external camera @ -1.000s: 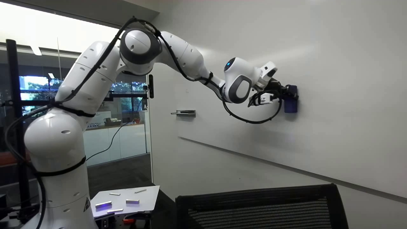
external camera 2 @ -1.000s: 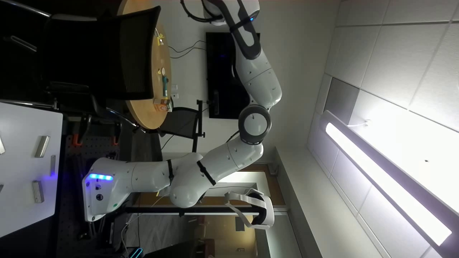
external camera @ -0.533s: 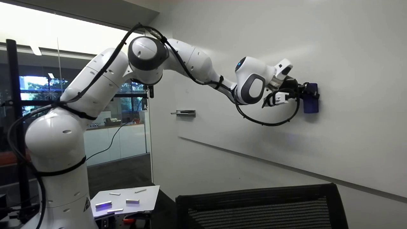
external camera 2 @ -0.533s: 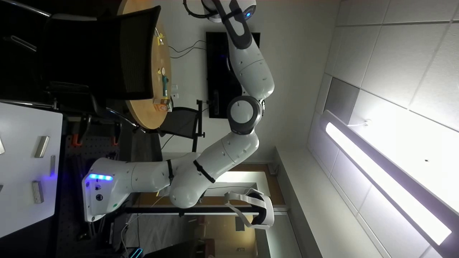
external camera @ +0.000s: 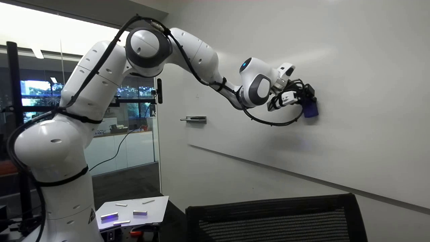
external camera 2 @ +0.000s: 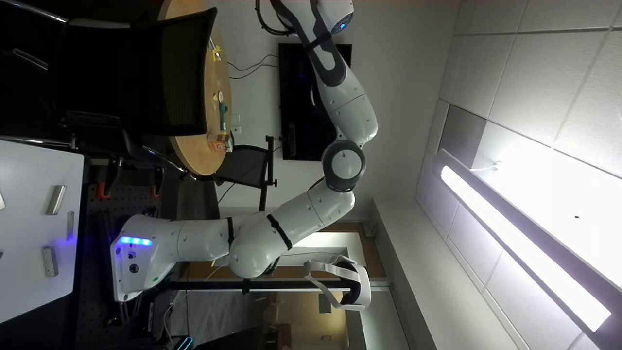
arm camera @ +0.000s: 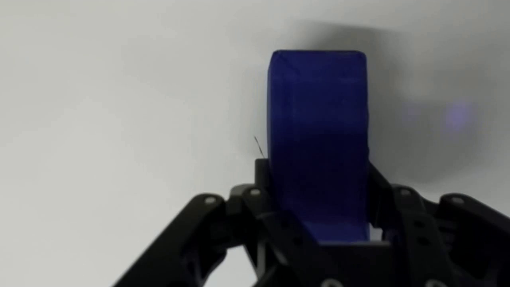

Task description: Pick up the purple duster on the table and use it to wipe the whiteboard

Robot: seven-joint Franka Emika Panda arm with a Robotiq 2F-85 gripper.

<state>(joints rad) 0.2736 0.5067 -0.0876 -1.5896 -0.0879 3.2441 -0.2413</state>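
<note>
The purple duster [external camera: 310, 109] is a dark bluish-purple block held against or very near the whiteboard [external camera: 369, 84]. My gripper [external camera: 307, 94] is shut on it, one finger on each long side. In the wrist view the duster [arm camera: 318, 115] stands upright between the fingers of the gripper [arm camera: 318, 179], its upper part beyond the fingertips. The whiteboard [arm camera: 119, 119] fills the background there, with a shadow beside the duster. A short thin dark mark [arm camera: 259, 146] shows just left of the duster. The duster's wiping face is hidden. Gripper and duster are out of frame in an exterior view.
A black mesh chair [external camera: 275, 222] stands below the whiteboard. A small holder [external camera: 196, 119] is fixed on the board's left part. A white table [external camera: 156, 206] with several pale bars lies beside the arm's base. A cable [external camera: 272, 123] hangs in a loop under the wrist.
The gripper with the duster moved right along the whiteboard, then back left. The duster now looks slightly tilted and the gripper a little turned. The hold on the duster is kept.
</note>
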